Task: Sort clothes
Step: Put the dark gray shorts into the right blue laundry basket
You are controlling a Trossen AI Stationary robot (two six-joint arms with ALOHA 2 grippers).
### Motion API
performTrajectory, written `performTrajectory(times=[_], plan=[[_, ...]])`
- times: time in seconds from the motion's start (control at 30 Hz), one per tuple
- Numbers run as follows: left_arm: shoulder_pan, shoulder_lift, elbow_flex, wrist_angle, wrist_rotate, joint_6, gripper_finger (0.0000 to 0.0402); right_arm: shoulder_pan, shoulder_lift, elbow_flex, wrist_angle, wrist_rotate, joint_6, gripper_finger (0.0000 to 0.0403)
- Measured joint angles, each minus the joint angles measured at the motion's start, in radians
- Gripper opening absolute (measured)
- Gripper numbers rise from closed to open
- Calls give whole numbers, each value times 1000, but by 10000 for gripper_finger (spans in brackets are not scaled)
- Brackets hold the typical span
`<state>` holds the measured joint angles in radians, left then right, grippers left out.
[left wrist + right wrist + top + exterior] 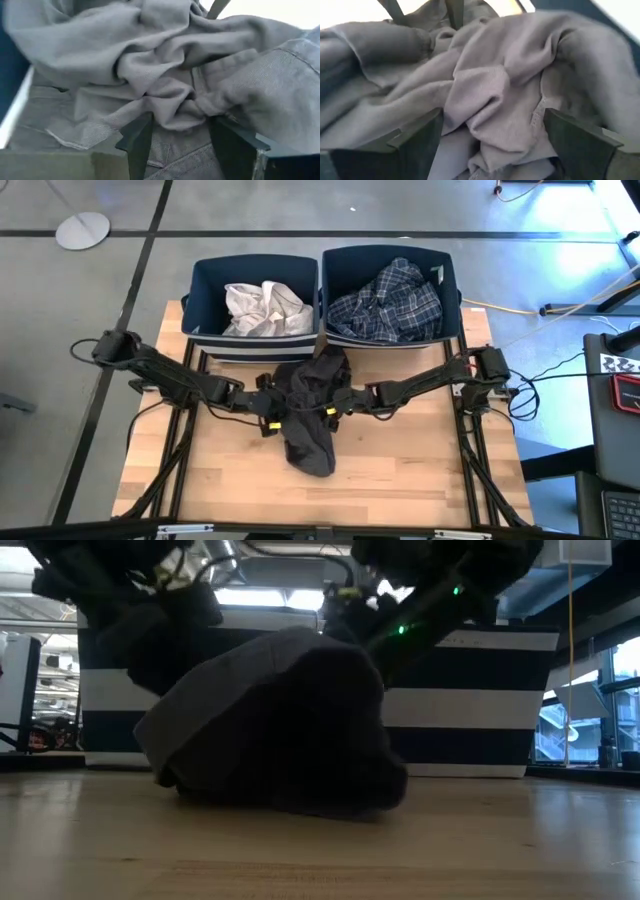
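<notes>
Dark grey garment (312, 412) lies bunched between our left claw (262, 402) and right claw (350, 400), both open around its folds, ready to gather it.

A wooden table (400, 470) bears two navy bins (250, 280) and a dark grey garment (310, 420).

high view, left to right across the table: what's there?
Left gripper → dark grey garment → right gripper. Behind them: bin with white garment → bin with plaid shirt.
</notes>
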<state>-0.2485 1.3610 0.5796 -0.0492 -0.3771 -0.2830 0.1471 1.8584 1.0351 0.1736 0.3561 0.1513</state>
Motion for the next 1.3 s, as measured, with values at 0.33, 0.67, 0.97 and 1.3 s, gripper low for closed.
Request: performTrajectory(times=[0.33,0.67,0.97,1.3], plan=[[0,219,-1,312,0,96,184,-11,109,2,70,-10,-2,347],[1,304,-3,461,8,130,184,-22,158,1,98,-12,-4,324],[1,302,-1,486,16,131,184,-23,176,3,79,-17,-5,129],[-17,277,0,443,16,132,184,-11,161,4,10,27,-46,43]])
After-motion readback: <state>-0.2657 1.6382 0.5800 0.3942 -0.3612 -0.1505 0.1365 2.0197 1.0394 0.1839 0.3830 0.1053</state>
